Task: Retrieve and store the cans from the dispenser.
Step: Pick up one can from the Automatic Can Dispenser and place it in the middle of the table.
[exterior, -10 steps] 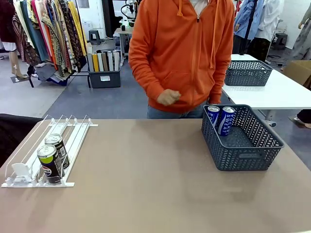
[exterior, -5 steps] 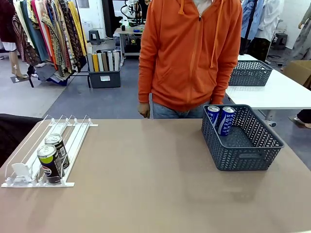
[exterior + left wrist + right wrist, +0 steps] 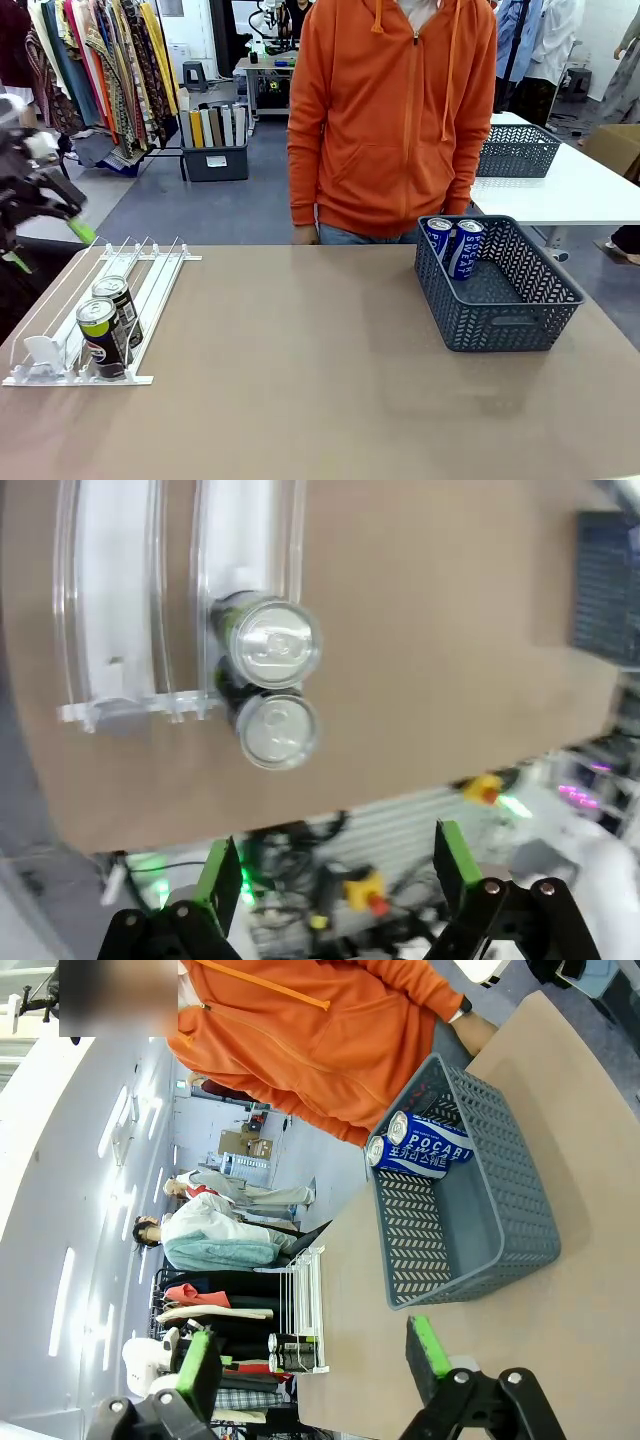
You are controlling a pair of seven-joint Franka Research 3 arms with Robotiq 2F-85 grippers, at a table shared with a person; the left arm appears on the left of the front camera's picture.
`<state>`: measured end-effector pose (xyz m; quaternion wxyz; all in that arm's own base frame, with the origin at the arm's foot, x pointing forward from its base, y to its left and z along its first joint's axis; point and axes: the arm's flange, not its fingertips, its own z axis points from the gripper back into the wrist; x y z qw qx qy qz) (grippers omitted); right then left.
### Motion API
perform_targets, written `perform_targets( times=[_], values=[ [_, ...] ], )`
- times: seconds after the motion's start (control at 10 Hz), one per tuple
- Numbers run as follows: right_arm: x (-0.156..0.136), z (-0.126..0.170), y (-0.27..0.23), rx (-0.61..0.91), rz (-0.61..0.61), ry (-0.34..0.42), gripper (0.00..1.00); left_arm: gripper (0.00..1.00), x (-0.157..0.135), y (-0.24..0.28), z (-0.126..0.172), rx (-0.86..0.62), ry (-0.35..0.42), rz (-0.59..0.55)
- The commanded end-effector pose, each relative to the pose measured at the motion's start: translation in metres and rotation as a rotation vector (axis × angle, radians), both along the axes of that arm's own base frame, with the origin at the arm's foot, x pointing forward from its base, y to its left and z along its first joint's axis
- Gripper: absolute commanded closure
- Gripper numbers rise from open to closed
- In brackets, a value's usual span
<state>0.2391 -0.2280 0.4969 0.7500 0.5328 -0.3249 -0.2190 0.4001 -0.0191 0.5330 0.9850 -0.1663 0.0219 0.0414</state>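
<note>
The dispenser (image 3: pixel 150 290) lies at the table's left with two black cans, one (image 3: pixel 103 338) at its front stop and one (image 3: pixel 120 304) right behind it. Seen from above in the left wrist view, the same cans (image 3: pixel 273 645) (image 3: pixel 276 730) sit in one lane of the dispenser (image 3: pixel 110 610). My left gripper (image 3: pixel 50 248) hovers blurred above the rack's far left; it is open (image 3: pixel 335 865) and holds nothing. Two blue cans (image 3: pixel 452 243) stand in the dark mesh basket (image 3: pixel 510 320). My right gripper (image 3: pixel 312 1355) is open and empty, apart from the basket (image 3: pixel 500 1230) and its blue cans (image 3: pixel 425 1145).
A person in an orange hoodie (image 3: pixel 395 110) stands at the far edge, arms hanging down. The brown table (image 3: pixel 300 370) stretches bare between rack and basket. Behind are a second table with another basket (image 3: pixel 515 150) and clothes racks.
My left gripper has come into the front view at the far left, above the dispenser. The person has lowered the arm and straightened up. Cans and basket have not moved.
</note>
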Motion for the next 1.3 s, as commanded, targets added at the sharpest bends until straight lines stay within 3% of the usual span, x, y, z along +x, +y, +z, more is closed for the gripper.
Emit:
perform_targets(
  times=[0.0,0.1,0.2,0.3,0.4,0.5,0.7,0.9,1.2],
  values=[
    [0.003,0.001,0.000,0.006,-0.002,-0.040,0.00,0.00,0.004,-0.024,-0.019,0.280,-0.030,0.001],
    [0.003,0.001,0.000,0.006,-0.002,-0.040,0.00,0.00,0.008,-0.037,-0.027,0.329,-0.084,0.020],
    [0.003,0.001,0.000,0.006,-0.002,-0.040,0.00,0.00,0.010,-0.041,-0.031,0.347,-0.189,0.024],
    [0.003,0.001,0.000,0.006,-0.002,-0.040,0.00,0.00,0.011,-0.041,-0.032,0.311,-0.227,0.000],
    [0.003,0.001,0.000,0.006,-0.002,-0.040,0.00,0.00,0.010,-0.040,-0.032,0.273,-0.221,-0.009],
    [0.003,0.001,0.000,0.006,-0.002,-0.040,0.00,0.00,0.013,-0.052,-0.024,0.329,-0.171,-0.025],
    [0.003,0.001,0.000,0.006,-0.002,-0.040,0.00,0.00,0.013,-0.052,-0.024,0.329,-0.171,-0.025],
    [0.003,0.001,0.000,0.006,-0.002,-0.040,0.00,0.00,0.015,-0.050,-0.033,0.357,-0.198,-0.023],
    [0.003,0.001,0.000,0.006,-0.002,-0.040,0.00,0.00,0.004,-0.038,-0.062,0.399,-0.135,0.034]
  ],
)
